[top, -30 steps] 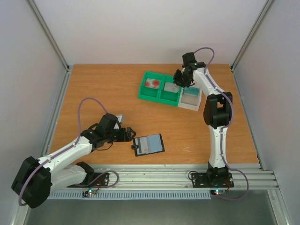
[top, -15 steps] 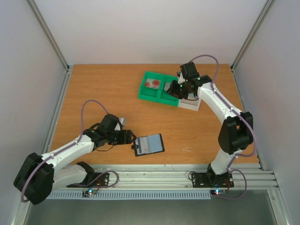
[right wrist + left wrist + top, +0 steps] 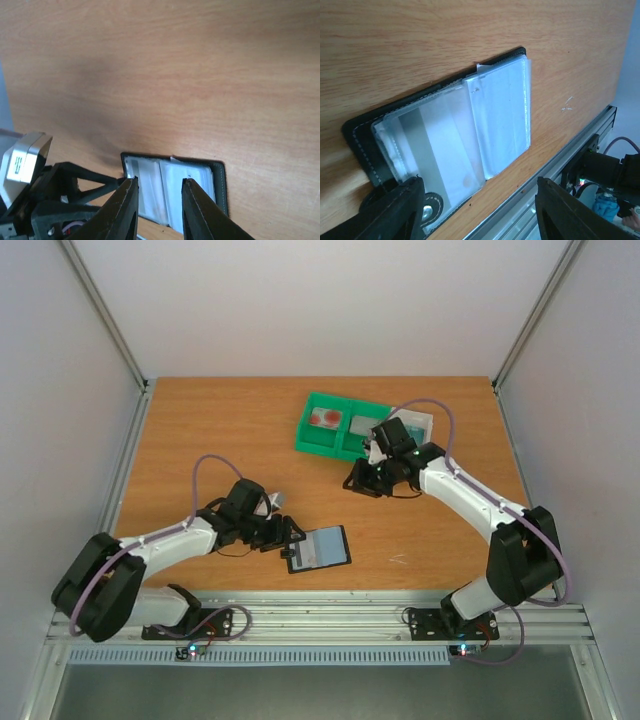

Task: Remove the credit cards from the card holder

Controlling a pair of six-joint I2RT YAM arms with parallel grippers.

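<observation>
Black card holder (image 3: 445, 125) spread open flat on the wooden table (image 3: 220, 440), clear sleeves facing up, directly ahead of the left gripper (image 3: 480, 186), fingers set wide apart at its near end, gripping nothing. Right gripper (image 3: 362, 478) hovering beyond the holder, fingers a narrow gap apart, empty. Red-marked credit card (image 3: 326, 419) in the green tray (image 3: 322, 448) behind that gripper.

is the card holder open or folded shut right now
Open: the card holder lies spread flat, both clear-pocket halves facing up.
</observation>
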